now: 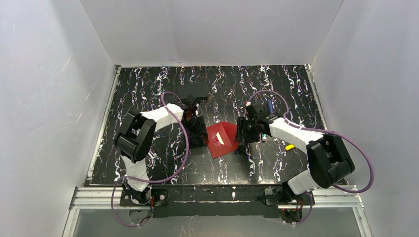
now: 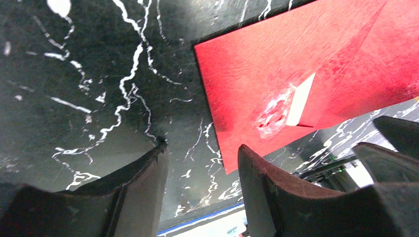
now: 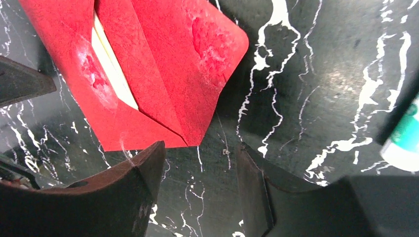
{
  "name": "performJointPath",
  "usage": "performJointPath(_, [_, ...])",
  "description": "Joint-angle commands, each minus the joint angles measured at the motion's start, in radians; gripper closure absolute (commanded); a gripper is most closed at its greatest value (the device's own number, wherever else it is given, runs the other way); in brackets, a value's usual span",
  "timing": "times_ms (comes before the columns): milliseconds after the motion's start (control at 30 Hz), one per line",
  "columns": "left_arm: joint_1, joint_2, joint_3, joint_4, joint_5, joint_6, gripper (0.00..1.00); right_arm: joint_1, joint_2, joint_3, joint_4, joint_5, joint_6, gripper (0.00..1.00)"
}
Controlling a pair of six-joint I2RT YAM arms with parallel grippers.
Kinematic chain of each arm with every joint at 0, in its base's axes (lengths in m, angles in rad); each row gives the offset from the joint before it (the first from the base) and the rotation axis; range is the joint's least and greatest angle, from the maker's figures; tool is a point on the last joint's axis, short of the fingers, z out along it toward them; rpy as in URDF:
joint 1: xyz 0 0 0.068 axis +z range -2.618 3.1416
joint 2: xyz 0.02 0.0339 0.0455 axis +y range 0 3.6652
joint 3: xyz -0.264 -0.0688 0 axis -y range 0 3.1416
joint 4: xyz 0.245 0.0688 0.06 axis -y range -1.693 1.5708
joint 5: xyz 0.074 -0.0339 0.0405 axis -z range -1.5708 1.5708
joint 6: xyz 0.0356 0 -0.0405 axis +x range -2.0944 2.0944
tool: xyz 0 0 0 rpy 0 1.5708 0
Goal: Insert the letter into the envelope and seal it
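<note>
Sealing step: letter [image 3: 112, 69] sits inside the envelope [image 1: 222, 139]; my left claw [image 2: 202, 182] and right claw [image 3: 200, 192] flank it, spread and empty. Next, I judge, press the flap [image 3: 146, 74] flat.

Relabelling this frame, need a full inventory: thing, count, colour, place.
envelope: 1, red, table centre, between the hands
letter: 1, cream, inside the envelope, only a strip showing
black block: 1, black, far side of table, behind left hand
small yellow item: 1, yellow, on table beside right arm; too small to identify
green-and-white item: 1, blurred, right edge of right wrist view
table: 1, black with white veining
walls: 3, white, around table
left hand: 1, black fingers, open, empty, left of envelope
right hand: 1, black fingers, open, empty, right of envelope
</note>
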Motion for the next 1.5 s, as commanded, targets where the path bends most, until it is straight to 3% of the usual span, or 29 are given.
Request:
performJointPath(0, [0.004, 0.036, 0.035, -0.011, 0.04, -0.014, 0.49, 0.0, -0.027, -0.067, 0.174, -0.078, 0.078, 0.39])
performJointPath(267, [0.004, 0.098, 0.091, -0.017, 0.056, -0.006, 0.49, -0.008, 0.03, -0.136, 0.405, -0.088, 0.17, 0.49])
performJointPath(500, [0.019, 0.184, 0.237, -0.05, 0.056, 0.034, 0.49, -0.008, 0.074, -0.139, 0.471, -0.072, 0.234, 0.64])
performJointPath(700, [0.051, 0.23, 0.317, -0.071, 0.057, 0.054, 0.49, -0.009, 0.083, -0.126, 0.458, -0.054, 0.268, 0.68])
performJointPath(800, [0.061, 0.227, 0.322, -0.078, 0.057, 0.055, 0.49, -0.01, 0.072, -0.092, 0.374, -0.018, 0.253, 0.61])
performJointPath(1000, [0.069, 0.146, 0.32, -0.139, -0.011, 0.122, 0.44, -0.021, -0.037, 0.006, 0.126, 0.143, 0.144, 0.34])
performJointPath(1300, [0.088, -0.046, 0.29, -0.204, -0.093, 0.213, 0.33, -0.11, -0.126, 0.071, -0.131, 0.397, 0.029, 0.31])
performJointPath(1467, [0.093, -0.104, 0.291, -0.206, -0.103, 0.212, 0.27, -0.197, -0.072, 0.052, -0.142, 0.38, -0.014, 0.32])
